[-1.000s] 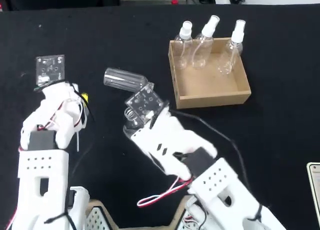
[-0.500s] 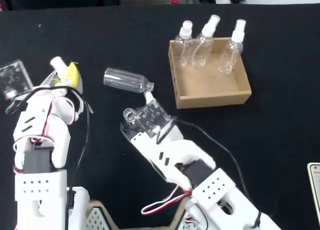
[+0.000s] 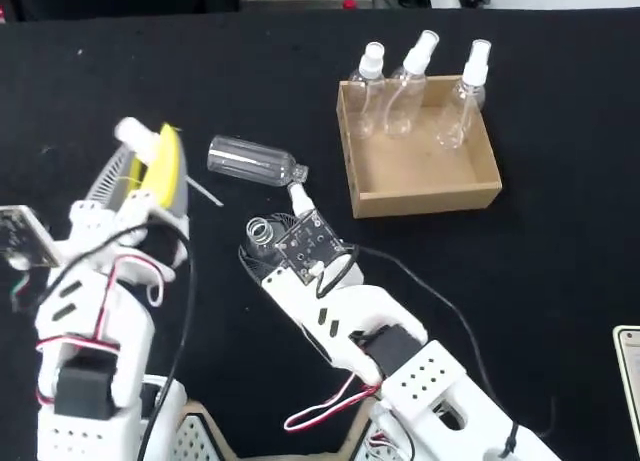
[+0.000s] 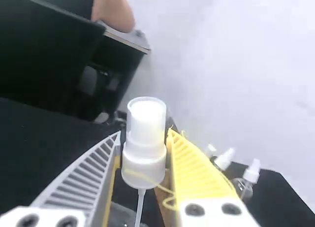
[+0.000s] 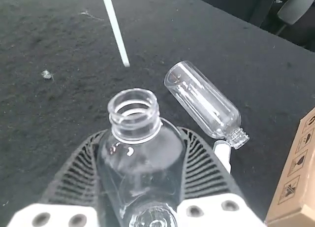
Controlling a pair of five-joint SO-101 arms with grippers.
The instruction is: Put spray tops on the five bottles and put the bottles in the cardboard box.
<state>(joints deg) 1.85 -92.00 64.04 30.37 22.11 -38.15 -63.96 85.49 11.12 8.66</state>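
Three capped clear plastic bottles (image 3: 405,106) stand in the brown cardboard box (image 3: 425,196); my right end effector (image 5: 141,137) grips a fourth, uncapped bottle (image 5: 139,160), my left end effector (image 3: 150,149) clamps a white spray top (image 4: 145,119), and the fifth bottle (image 3: 255,163) lies uncapped on the black desk (image 3: 560,111).

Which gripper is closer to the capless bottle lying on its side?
Right. The right gripper, shut on an upright open bottle, sits just off the neck of the lying bottle. The left gripper, holding a spray top, is farther off beyond its base.
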